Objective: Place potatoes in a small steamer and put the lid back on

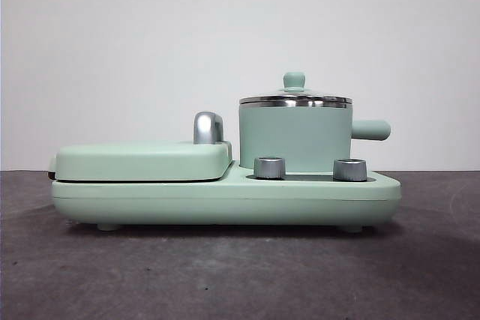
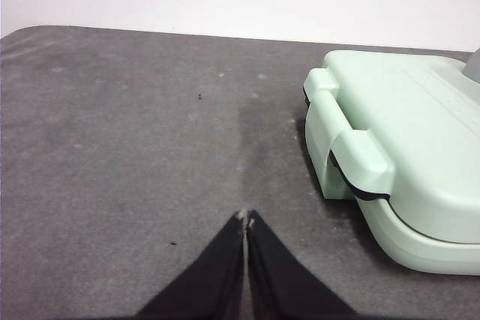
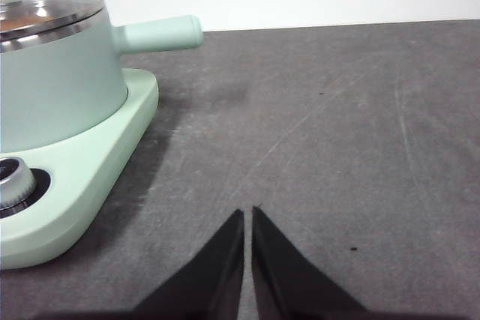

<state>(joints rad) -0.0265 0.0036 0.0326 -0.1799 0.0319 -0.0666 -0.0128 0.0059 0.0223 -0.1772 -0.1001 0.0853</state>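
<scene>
Grey table [image 1: 225, 275], white wall | lid [image 1: 295, 100] on steamer [image 1: 295, 139] | left claw [image 2: 246, 219], right claw [image 3: 247, 213] closed

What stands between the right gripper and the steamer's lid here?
Nothing visible. The right gripper, jaws shut, hangs over bare table beside the small steamer. The lid sits on the steamer, its knob uncovered. No potato shows.
</scene>
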